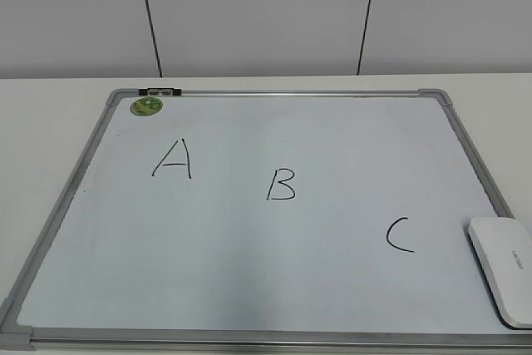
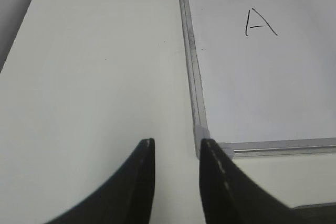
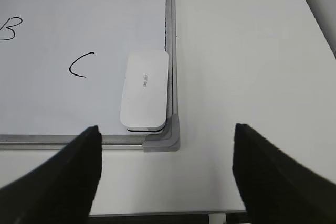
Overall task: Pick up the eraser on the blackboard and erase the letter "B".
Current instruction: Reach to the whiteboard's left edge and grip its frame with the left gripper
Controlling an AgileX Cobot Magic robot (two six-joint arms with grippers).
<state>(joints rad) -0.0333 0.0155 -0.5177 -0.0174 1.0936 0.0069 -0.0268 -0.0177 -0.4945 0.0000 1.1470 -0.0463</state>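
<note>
Eraser lies flat in blackboard near-right corner, against frame, beside C. My right gripper jaws spread wide, ready to straddle it. Letter "B" mid-board, untouched. Left gripper jaws narrowly parted, parked over bare surface.

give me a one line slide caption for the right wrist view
Open right gripper hovers before the eraser lying in the blackboard corner beside "C".

White table, one board lying on it

We are seeing the white table carrying the blackboard flat; its near-left corner is lying just beyond the left gripper, its near-right corner ahead of the right gripper.
</note>
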